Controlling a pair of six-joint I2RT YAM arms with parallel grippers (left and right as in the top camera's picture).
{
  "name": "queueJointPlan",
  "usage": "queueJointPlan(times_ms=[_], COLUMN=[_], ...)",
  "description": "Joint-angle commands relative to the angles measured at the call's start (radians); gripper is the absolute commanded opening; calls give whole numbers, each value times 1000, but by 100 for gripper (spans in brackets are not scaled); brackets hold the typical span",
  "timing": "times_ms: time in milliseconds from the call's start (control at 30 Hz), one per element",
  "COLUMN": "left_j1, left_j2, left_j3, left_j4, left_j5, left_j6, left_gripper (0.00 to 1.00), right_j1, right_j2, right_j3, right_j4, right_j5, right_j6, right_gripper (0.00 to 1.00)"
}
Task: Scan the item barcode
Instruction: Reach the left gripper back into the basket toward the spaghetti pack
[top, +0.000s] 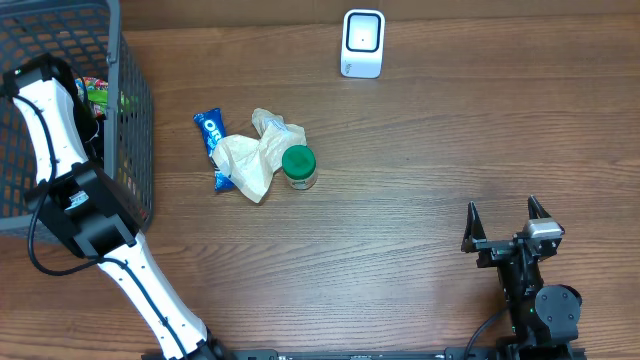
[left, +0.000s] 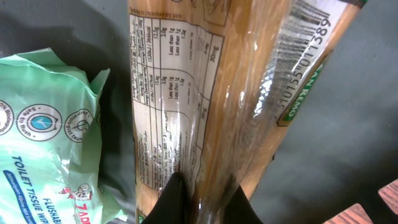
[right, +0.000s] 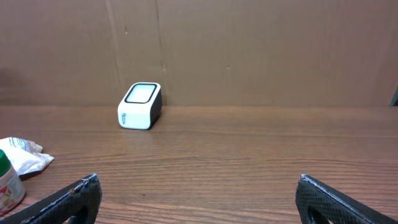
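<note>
From overhead, the left hand is seen reaching into the basket (top: 135, 130) at the left edge of the surface (top: 420, 200), and little of what lies in the basket can be made out through the mesh. In the left wrist view the left hand (left: 208, 200) is seen closed on a clear packet (left: 186, 93) of long pasta, pinched between the dark fingers (left: 177, 202) at the bottom of the frame. The packet is cut off at top and bottom. Its barcode (left: 301, 56) is turned to the upper right and partly blurred by glare and creases in the film. A green pack of wipes (left: 43, 149) lies just beside the packet, cropped at the left. The right hand (top: 502, 206) is held wide open and empty low at the right of the surface. The scanner (top: 362, 43) stands at the far edge, well apart from both hands. Between basket and scanner lie a blue Oreo pack (top: 210, 130), a crumpled bag (top: 250, 160) partly covering it, and a green-lidded jar (top: 299, 166) touching the bag.
</note>
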Motion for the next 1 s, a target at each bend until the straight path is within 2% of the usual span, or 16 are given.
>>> queueJointPlan(times_ms=[0, 633, 700, 767, 800, 833, 967], left_j1=[-1, 39, 39, 39, 39, 39, 39], left_j2=[-13, -333, -333, -319, -310, -299, -253], left_j3=[-10, -10, -11, -13, -13, -14, -21], left_j4=[-19, -10, -7, -6, -6, -6, 0], left_j5=[-3, 0, 0, 0, 0, 0, -3], left_j6=[-7, -45, -45, -43, -40, -40, -32], left_gripper=[4, 5, 21, 45, 53, 59, 66], right_j1=[-2, -1, -1, -1, -1, -1, -2], right_j2=[-6, -6, -6, -6, -6, -6, -6], right_j3=[-10, -10, -10, -10, -10, -10, -10], right_j4=[4, 4, 4, 4, 4, 4, 4], right_j5=[6, 6, 6, 6, 6, 6, 6], right_j6=[-7, -7, -7, -7, -7, -7, -7], right_gripper=[100, 100, 100, 100, 100, 100, 100])
